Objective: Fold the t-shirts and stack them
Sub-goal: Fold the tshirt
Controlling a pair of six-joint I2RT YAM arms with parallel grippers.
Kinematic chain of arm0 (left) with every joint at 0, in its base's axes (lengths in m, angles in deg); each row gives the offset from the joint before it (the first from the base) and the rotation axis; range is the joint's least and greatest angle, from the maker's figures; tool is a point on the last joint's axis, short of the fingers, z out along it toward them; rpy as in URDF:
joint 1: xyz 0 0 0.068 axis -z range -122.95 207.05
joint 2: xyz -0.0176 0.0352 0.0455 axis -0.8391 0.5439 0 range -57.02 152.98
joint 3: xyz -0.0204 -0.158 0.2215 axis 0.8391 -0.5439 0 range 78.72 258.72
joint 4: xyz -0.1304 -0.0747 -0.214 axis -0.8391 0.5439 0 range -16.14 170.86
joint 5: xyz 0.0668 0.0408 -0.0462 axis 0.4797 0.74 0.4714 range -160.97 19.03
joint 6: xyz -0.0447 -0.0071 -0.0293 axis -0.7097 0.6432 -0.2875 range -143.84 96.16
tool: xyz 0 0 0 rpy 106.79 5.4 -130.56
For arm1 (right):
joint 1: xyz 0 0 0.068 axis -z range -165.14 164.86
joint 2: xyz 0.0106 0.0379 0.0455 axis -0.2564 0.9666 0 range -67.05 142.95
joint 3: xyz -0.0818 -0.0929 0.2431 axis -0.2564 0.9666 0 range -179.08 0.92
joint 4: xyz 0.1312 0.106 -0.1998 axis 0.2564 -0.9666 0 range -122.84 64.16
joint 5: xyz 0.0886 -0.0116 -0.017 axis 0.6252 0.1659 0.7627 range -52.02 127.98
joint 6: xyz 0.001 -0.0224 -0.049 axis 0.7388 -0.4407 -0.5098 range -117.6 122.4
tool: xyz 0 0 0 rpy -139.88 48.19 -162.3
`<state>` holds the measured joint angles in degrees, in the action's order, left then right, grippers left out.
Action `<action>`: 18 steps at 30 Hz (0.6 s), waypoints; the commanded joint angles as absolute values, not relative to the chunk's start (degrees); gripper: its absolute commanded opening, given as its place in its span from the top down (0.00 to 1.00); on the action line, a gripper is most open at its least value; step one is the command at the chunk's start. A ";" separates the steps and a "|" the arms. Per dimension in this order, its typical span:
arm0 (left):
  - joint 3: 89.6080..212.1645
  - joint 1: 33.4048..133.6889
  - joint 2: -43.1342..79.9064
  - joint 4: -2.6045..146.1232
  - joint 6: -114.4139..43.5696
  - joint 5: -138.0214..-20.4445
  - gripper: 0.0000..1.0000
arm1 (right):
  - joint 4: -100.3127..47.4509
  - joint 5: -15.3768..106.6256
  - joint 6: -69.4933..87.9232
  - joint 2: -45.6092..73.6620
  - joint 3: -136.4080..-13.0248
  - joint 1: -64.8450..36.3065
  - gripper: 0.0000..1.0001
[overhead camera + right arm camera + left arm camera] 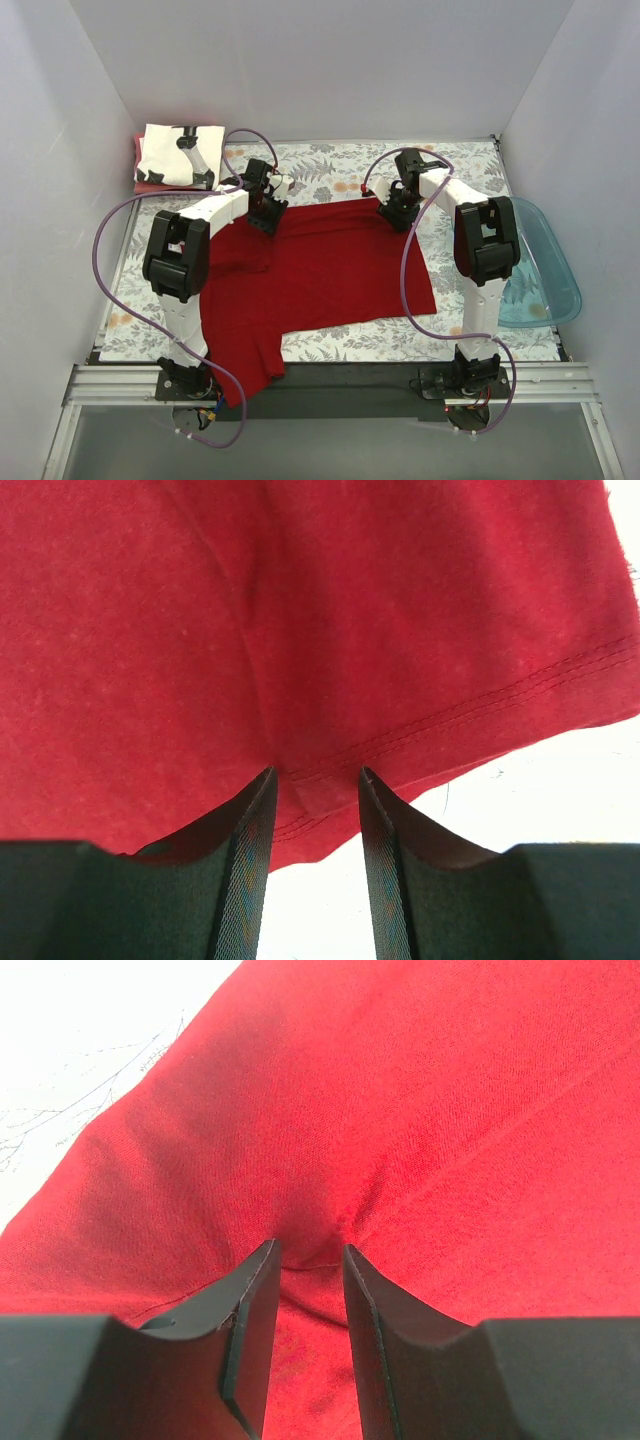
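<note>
The large dark red t-shirt [320, 270] lies spread on the floral table cloth, one part hanging over the near edge at the left. My left gripper [265, 212] is at its far left corner, jaws still part open over puckered red cloth [310, 1250]. My right gripper [398, 215] is at its far right corner, jaws still part open at the stitched hem [315, 785]. The white t-shirt with black blotches [178, 152] lies folded at the back left on top of the reddish-pink one [142, 182].
A translucent teal tub [540, 270] stands at the right edge beside the right arm. White walls close in the table at the back and on both sides. The floral table cloth [330, 165] shows bare behind the red shirt.
</note>
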<state>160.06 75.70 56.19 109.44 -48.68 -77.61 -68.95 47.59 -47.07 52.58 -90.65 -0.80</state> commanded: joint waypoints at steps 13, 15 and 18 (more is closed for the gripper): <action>160.45 76.12 55.84 109.99 -47.22 -77.04 1.00 | -70.66 45.54 -47.70 52.13 -92.25 -1.23 0.97; 160.46 76.03 55.22 110.42 -46.78 -76.86 1.00 | -70.66 45.37 -47.78 51.69 -92.60 -1.23 0.99; 159.67 76.12 53.90 110.87 -46.43 -76.95 1.00 | -70.66 45.19 -47.87 50.63 -92.33 -1.14 0.99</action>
